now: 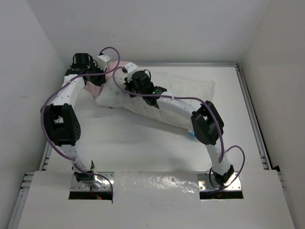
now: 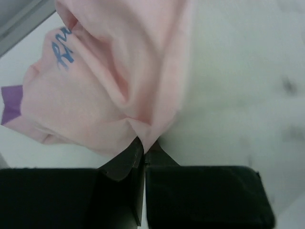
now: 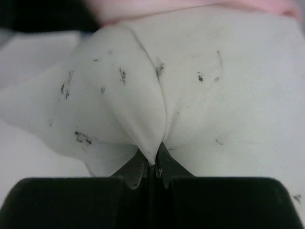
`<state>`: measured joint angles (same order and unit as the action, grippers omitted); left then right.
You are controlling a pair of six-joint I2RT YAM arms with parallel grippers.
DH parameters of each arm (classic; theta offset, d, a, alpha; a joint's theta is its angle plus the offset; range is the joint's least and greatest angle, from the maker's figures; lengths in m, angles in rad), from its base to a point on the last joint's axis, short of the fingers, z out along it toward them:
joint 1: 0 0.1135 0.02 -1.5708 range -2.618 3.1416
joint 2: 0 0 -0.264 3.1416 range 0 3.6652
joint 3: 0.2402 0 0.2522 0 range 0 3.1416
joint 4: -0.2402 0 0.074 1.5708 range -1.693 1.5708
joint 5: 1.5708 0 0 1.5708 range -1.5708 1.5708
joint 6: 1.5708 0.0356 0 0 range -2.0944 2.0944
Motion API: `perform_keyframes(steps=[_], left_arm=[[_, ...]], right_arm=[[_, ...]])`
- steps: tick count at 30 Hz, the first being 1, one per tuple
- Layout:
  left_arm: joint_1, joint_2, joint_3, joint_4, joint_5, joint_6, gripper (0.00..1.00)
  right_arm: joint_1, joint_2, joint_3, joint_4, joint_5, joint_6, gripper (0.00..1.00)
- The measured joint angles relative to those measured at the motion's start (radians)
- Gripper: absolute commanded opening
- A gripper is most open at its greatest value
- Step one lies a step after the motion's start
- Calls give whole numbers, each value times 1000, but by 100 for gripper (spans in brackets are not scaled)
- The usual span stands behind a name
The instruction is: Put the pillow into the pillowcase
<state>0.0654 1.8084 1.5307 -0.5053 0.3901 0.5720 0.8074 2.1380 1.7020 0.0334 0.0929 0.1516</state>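
Pink fabric of the pillowcase (image 2: 109,81) is clamped in the left pincer (image 2: 144,147), whose tips are closed together on a fold at its edge, with the pale reverse side turned outward. I think this hold is meant to keep the mouth of the case lifted and fixed in place.

The right pincer (image 3: 155,162) is closed as well, on a pinch of the white, speckled pillow (image 3: 224,95). It seems to be near a corner, probably so that this end can be steered.

Seen from above, the pillow lies slanted on the far half of the worktop (image 1: 143,143). Its left end touches the bunched pillowcase near the far left corner. A pink strip shows just behind the held end of the pillow, but I cannot tell if this end is already inside the opening. Most of the pillow is outside, so the task seems to be in its early part.
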Motion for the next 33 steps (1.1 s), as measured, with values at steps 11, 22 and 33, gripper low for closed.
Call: perform_keyframes(steps=[11, 22, 33], left_arm=[[-20, -76, 151, -418, 144, 405, 0], [-107, -75, 293, -612, 378, 387, 0], [-111, -75, 165, -441, 546, 58, 19]], right_arm=[[-78, 42, 166, 100, 183, 228, 0], [-52, 112, 186, 108, 366, 380, 0], [-21, 103, 101, 126, 423, 510, 31]])
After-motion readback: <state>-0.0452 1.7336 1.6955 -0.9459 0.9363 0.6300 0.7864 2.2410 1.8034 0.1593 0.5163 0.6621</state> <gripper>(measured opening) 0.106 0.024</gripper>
